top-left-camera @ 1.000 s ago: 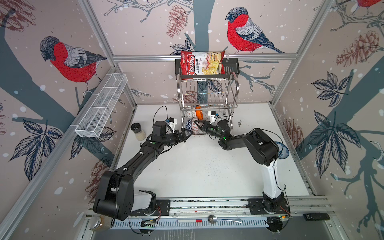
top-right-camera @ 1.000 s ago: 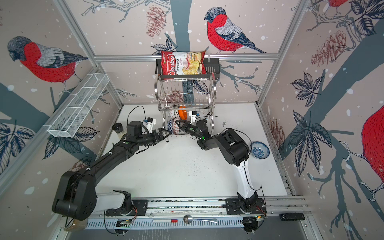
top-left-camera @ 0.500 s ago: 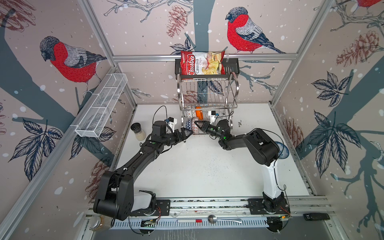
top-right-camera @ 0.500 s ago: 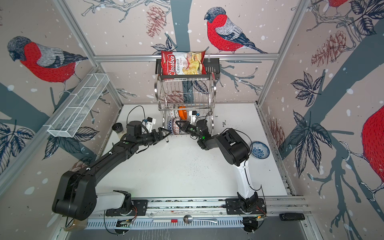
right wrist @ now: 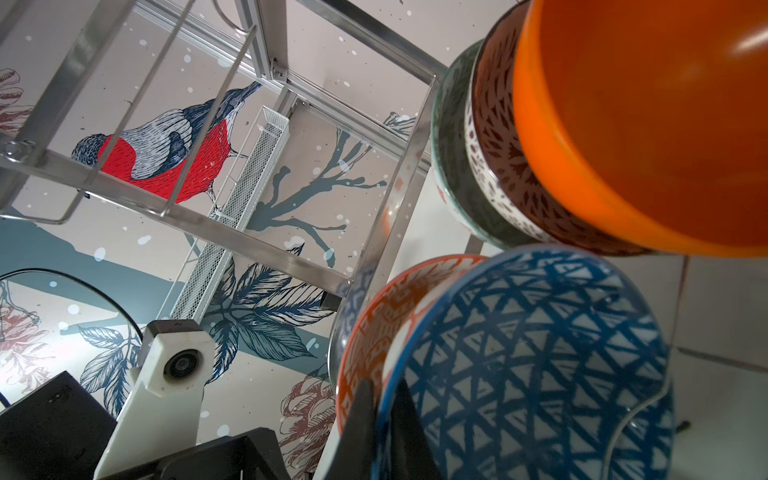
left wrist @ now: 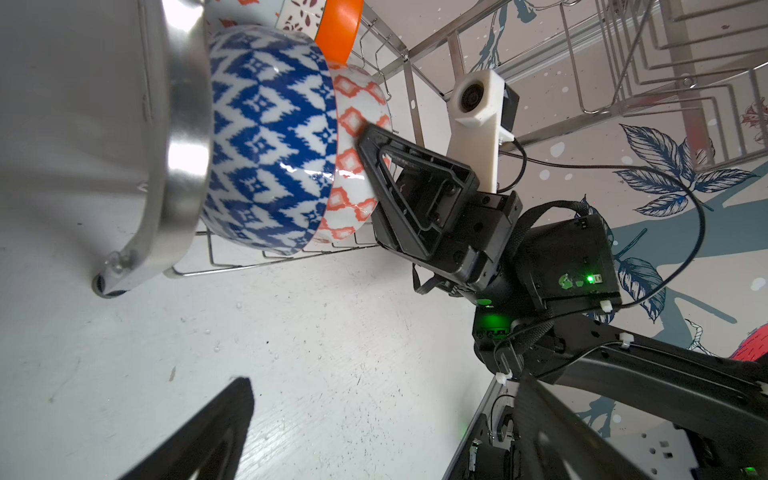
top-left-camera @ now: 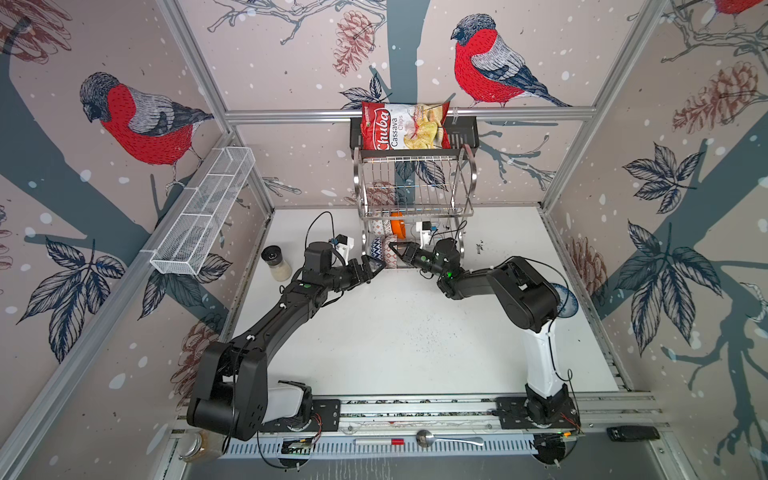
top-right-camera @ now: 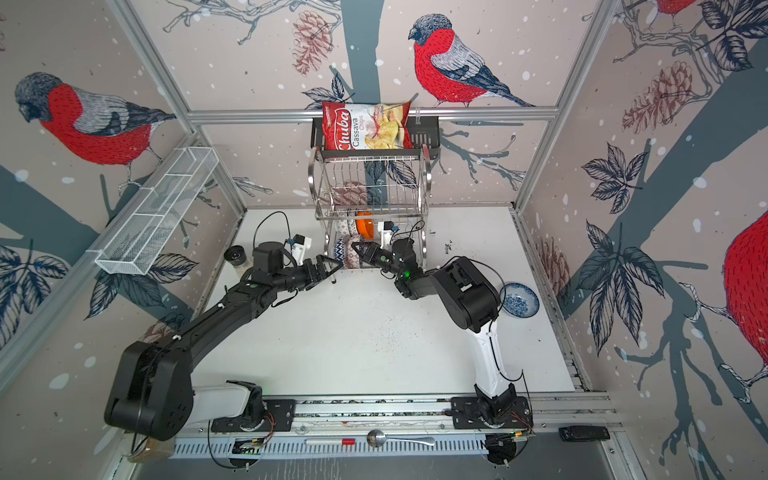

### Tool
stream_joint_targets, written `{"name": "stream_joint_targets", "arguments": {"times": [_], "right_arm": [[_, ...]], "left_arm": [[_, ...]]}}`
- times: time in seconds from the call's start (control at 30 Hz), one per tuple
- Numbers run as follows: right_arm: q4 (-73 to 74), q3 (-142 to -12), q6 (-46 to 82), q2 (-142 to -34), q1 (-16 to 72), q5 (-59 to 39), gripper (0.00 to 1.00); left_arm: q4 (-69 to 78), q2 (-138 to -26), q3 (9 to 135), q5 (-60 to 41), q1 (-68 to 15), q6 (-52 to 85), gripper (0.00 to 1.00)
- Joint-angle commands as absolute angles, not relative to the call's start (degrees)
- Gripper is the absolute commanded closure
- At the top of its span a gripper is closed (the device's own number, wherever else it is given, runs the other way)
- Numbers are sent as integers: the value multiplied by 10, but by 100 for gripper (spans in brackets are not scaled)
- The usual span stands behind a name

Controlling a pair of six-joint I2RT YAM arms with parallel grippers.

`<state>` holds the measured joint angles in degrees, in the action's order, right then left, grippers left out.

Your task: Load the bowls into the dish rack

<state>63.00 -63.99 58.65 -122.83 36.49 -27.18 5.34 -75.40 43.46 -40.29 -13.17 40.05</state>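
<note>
The steel dish rack stands at the back. On its lower tier a plain orange bowl, a dark-red patterned one and a grey-green one stand nested on edge. In front of them my right gripper is shut on the rim of the blue-triangle bowl. In the left wrist view its finger lies against a red-orange diamond bowl beside a blue-and-white bowl. My left gripper hangs open and empty before the rack. A blue-floral bowl sits on the table at right.
A glass shaker jar stands left of the rack. A white mesh basket hangs on the left wall. A chips bag rests on the black shelf above the rack. A spoon lies on the front rail.
</note>
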Motion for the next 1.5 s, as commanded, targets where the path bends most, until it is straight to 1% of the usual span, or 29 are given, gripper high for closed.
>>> {"name": "stream_joint_targets", "arguments": {"times": [0.0, 0.27, 0.87, 1.47], "right_arm": [[588, -639, 581, -1228, 364, -268, 94], [568, -644, 570, -1222, 364, -266, 93], [543, -629, 547, -1202, 366, -246, 84], [511, -641, 536, -1180, 373, -257, 76]], "left_arm": [[72, -755, 433, -409, -131, 399, 2], [73, -755, 433, -409, -130, 400, 2], [74, -756, 432, -410, -129, 400, 2], [78, -758, 431, -413, -127, 403, 2]]}}
